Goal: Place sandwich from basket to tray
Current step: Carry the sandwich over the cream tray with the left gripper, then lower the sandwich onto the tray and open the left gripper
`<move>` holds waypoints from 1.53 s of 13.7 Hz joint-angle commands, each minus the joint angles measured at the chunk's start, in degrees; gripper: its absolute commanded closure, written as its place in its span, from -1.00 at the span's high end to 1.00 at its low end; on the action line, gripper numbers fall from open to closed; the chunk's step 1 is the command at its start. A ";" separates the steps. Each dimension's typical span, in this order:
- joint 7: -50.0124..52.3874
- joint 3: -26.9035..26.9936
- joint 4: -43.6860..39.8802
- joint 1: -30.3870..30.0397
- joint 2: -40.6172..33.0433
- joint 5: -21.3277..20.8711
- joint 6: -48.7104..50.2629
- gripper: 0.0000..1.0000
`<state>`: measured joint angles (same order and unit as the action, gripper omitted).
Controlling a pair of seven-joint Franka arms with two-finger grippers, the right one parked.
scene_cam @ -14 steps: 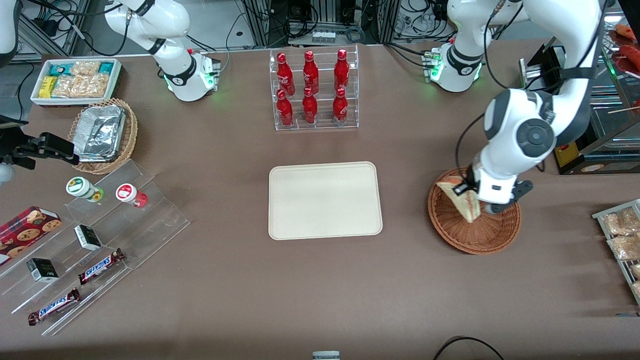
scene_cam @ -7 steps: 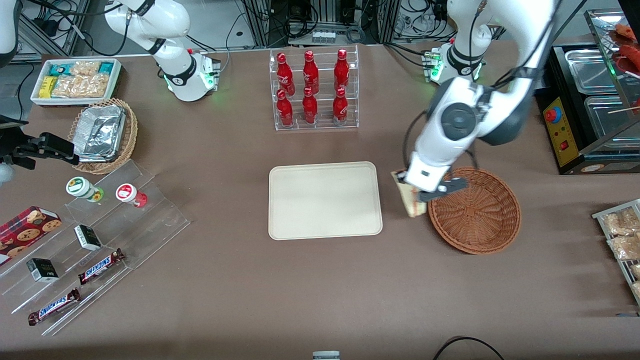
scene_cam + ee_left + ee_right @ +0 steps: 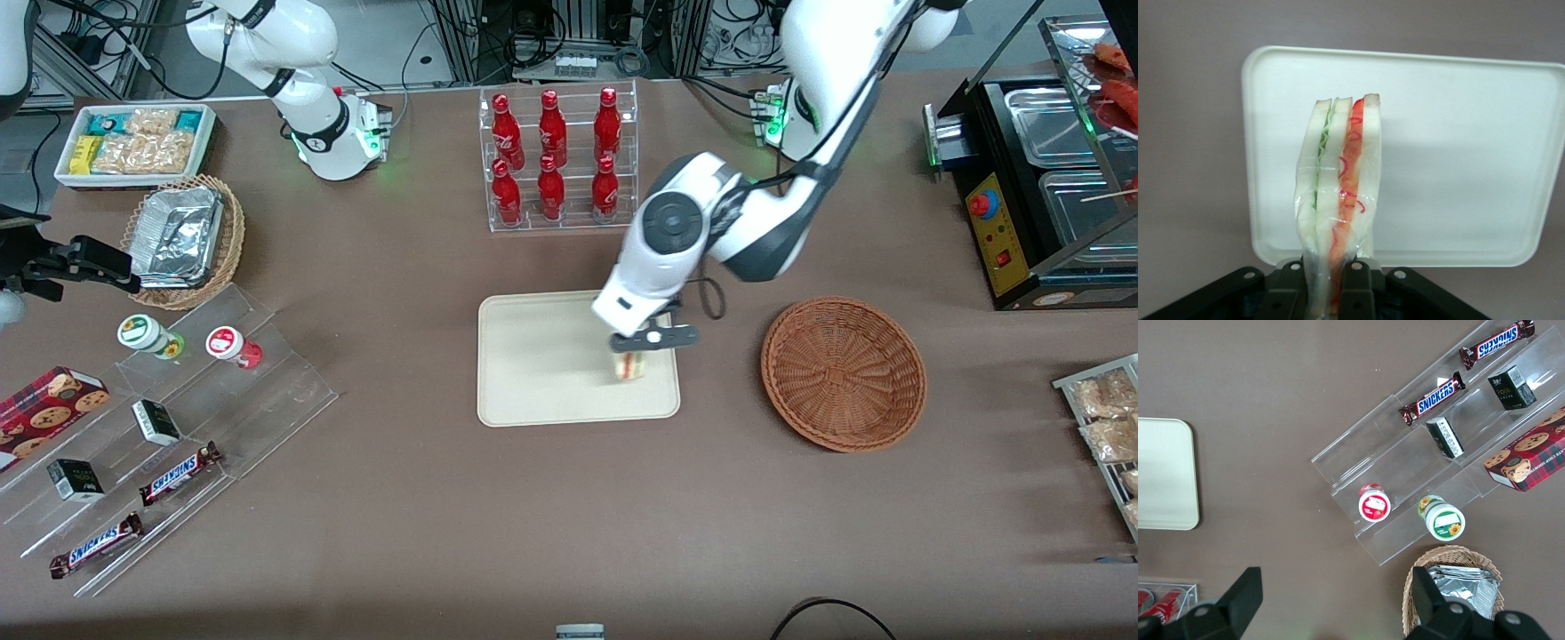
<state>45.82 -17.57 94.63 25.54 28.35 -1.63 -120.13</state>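
Note:
My left gripper [image 3: 642, 342] hangs over the cream tray [image 3: 533, 356], above the part of it nearest the basket, and is shut on the sandwich [image 3: 629, 365]. The wrapped white-bread wedge hangs below the fingers, its red and green filling edge showing. In the left wrist view the sandwich [image 3: 1338, 193] stands pinched between the black fingers [image 3: 1358, 287] of my gripper [image 3: 1327, 293], with the tray [image 3: 1458, 153] beneath it. The reddish-brown wicker basket [image 3: 843, 373] sits on the table toward the working arm's end, with nothing in it.
A clear rack of red bottles [image 3: 556, 160] stands farther from the front camera than the tray. Toward the parked arm's end are a foil-lined tan basket [image 3: 182, 240], a white snack bin [image 3: 133, 142] and an acrylic stand [image 3: 169, 418] with candy bars and cups.
My gripper has carried the sandwich sideways from above the basket to over the tray. The basket still holds nothing.

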 commanded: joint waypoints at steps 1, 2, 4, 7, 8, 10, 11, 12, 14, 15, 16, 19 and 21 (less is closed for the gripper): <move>0.32 0.61 -9.88 3.10 7.49 -3.02 3.84 -1.00; 0.41 0.69 -11.38 4.33 8.90 -3.21 4.19 -1.00; 1.55 0.96 -14.02 6.00 11.71 -3.64 4.20 -1.00; 7.16 0.96 -15.79 7.50 14.44 -8.47 4.29 -1.00; 8.22 0.96 -15.88 7.59 14.97 -9.18 4.29 -1.00; 10.24 1.05 -16.76 8.20 16.11 -10.06 4.29 -1.00; 11.39 1.05 -16.85 8.30 16.38 -10.85 4.20 -1.00; 12.01 0.96 -16.85 8.30 16.64 -10.85 4.11 -1.00; 13.06 0.96 -16.76 8.47 16.82 -10.85 3.94 -1.00; 13.24 1.05 -16.76 8.73 17.26 -10.94 3.85 -1.00; 13.33 1.05 -16.76 8.74 17.52 -11.12 3.67 -1.00; 12.72 0.96 -16.76 8.74 18.14 -13.05 3.50 0.09; 12.89 0.96 -16.41 8.74 18.40 -13.14 1.66 1.00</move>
<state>57.44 -17.30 80.12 33.14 45.65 -13.46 -117.99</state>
